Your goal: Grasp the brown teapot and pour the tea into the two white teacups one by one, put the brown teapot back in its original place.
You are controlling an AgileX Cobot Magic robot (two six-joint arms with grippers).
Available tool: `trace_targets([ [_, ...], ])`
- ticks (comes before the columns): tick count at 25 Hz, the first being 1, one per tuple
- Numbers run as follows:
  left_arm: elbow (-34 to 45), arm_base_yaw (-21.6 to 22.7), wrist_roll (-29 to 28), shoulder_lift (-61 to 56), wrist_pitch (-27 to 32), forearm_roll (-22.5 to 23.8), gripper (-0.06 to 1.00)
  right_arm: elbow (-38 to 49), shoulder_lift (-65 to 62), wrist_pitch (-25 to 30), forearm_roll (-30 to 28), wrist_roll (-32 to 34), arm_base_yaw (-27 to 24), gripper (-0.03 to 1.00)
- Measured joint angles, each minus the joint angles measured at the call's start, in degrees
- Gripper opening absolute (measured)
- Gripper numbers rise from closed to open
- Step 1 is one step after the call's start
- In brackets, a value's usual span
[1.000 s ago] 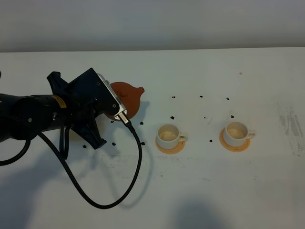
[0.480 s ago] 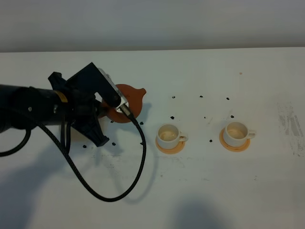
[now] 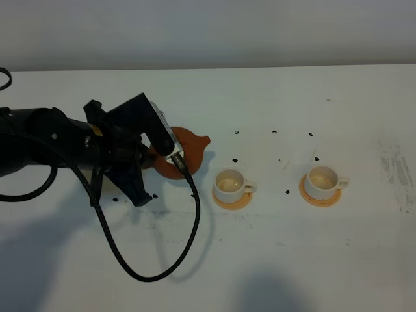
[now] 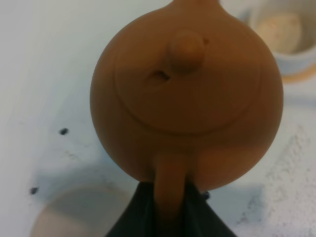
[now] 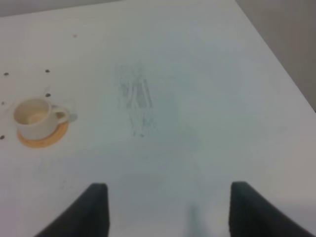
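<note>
Fingers (image 4: 132,223) of the left gripper (image 4: 168,217) pinch the brown teapot (image 4: 187,98) by its handle, and it has shifted off the beige coaster (image 4: 74,215) behind them toward the nearer teacup (image 4: 281,34) ahead, so pouring seems close.

Ext. view: left arm (image 3: 58,140) covers most of teapot (image 3: 192,147), handle incl. Left wrist view: spout tip cut off at edge. Left tool (image 4: 167,221) mostly out of frame. Beige coaster (image 4: 74,219) and cup (image 4: 284,34) cropped, blurry. Right tool (image 5: 168,210): only two fuzzy finger ends show.
</note>
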Motion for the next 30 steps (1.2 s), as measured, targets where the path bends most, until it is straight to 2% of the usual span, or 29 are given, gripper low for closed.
trace_targets([
  [12, -6.5, 0.0, 10.4, 4.9, 3.9, -1.1, 0.08, 0.0, 0.0, 0.0, 0.4, 0.0, 0.0, 0.51],
  [16, -6.8, 0.0, 14.3, 5.5, 4.9, -1.5, 0.08, 0.0, 0.0, 0.0, 0.5, 0.0, 0.0, 0.51],
  [30, -7.0, 1.1, 22.7, 5.6, 6.0, -2.4, 0.08, 0.0, 0.0, 0.0, 0.5, 0.1, 0.0, 0.51],
])
